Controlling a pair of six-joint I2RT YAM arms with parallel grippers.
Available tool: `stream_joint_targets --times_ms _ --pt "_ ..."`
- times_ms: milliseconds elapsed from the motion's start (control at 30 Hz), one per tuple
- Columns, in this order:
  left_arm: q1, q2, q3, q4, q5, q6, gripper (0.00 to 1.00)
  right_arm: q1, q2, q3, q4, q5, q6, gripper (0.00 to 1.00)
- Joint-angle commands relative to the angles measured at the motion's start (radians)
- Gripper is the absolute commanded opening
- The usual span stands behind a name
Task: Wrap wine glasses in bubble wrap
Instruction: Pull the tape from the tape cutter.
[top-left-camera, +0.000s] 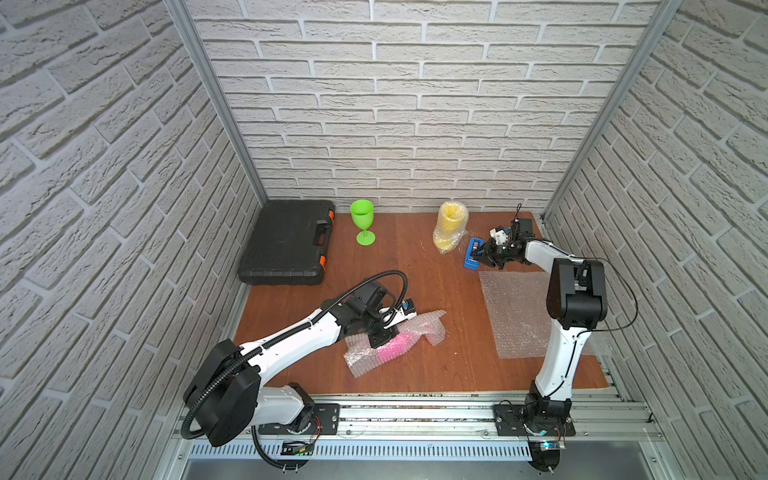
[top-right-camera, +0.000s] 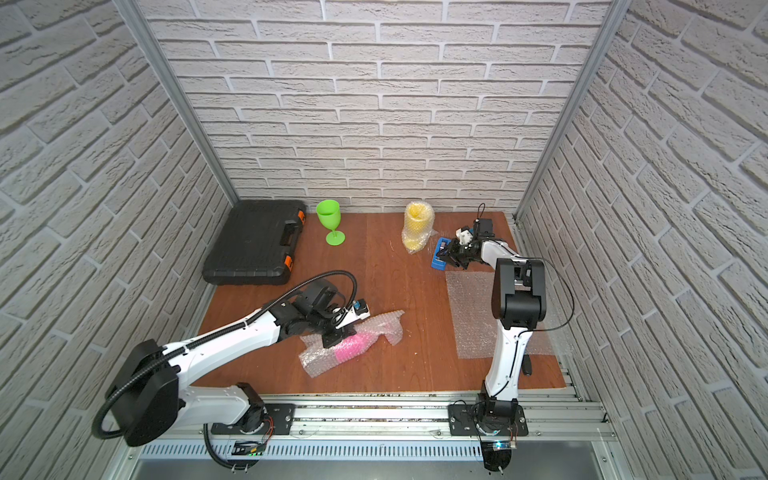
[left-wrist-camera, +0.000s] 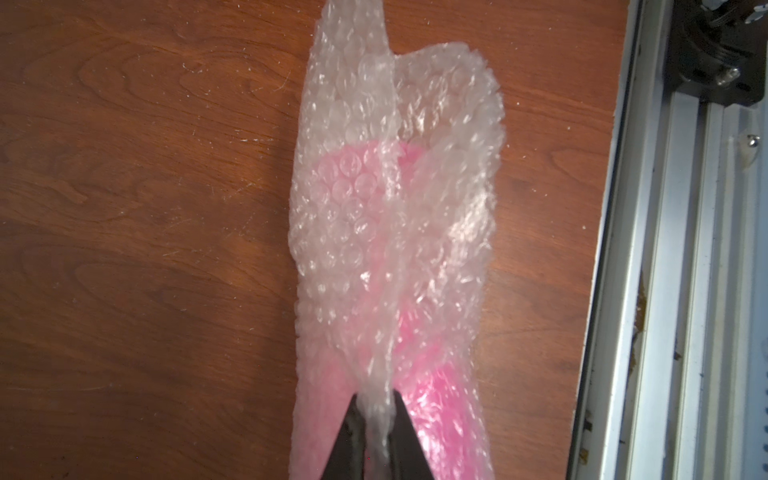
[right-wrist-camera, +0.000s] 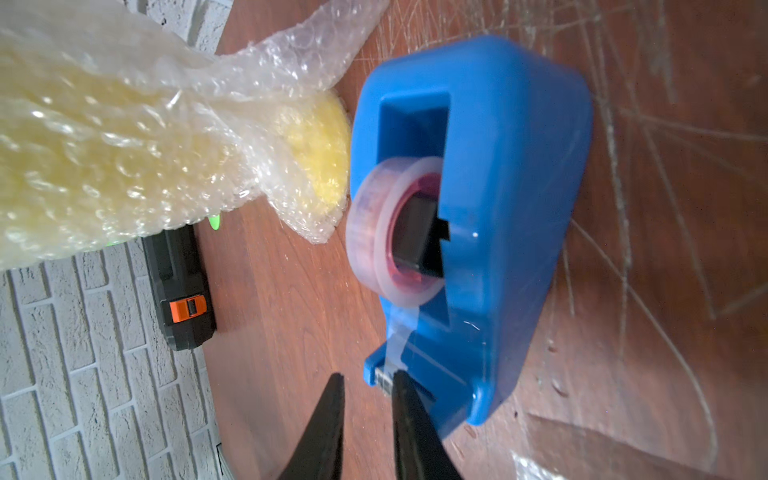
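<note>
The pink goblet (top-left-camera: 392, 347) is pictured lying on its side near the front of the wooden table (top-left-camera: 415, 374), rolled in bubble wrap (top-left-camera: 430, 328). In both top views the left gripper (top-left-camera: 379, 338) is set down on the bundle, its jaws hidden. Only the left wrist view shows them clamped together on a raised seam of the wrap above the goblet.

At the far right, the right gripper (top-left-camera: 478, 252) is held at the blue tape dispenser (top-left-camera: 469, 262). The right wrist view alone shows its fingers (right-wrist-camera: 399, 399) narrowly apart at the cutter end, with bare wood seen between them.

A yellow goblet (top-left-camera: 451, 224), already wrapped, stands just beside the dispenser. A lime green goblet (top-left-camera: 362, 220) stands bare beside a black tool case (top-left-camera: 286, 245). A flat bubble wrap sheet (top-left-camera: 515, 307) is spread beneath the right arm.
</note>
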Motion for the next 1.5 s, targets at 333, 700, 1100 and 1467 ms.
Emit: stream_joint_targets --times_ms 333,700,1100,1467 --pt "-0.006 -0.014 -0.017 -0.020 -0.015 -0.006 0.12 -0.001 0.031 0.007 -0.001 0.018 0.027 0.12" --pt "-0.006 -0.016 -0.016 -0.023 -0.020 -0.009 0.12 -0.001 -0.038 -0.018 0.074 -0.027 0.062 0.03" --pt "-0.006 -0.009 -0.022 -0.015 -0.019 -0.014 0.12 -0.002 -0.213 -0.126 0.027 0.018 0.033 0.03" --pt "-0.006 0.003 -0.019 -0.021 -0.017 -0.011 0.12 -0.011 -0.028 0.016 -0.037 0.075 -0.006 0.31"
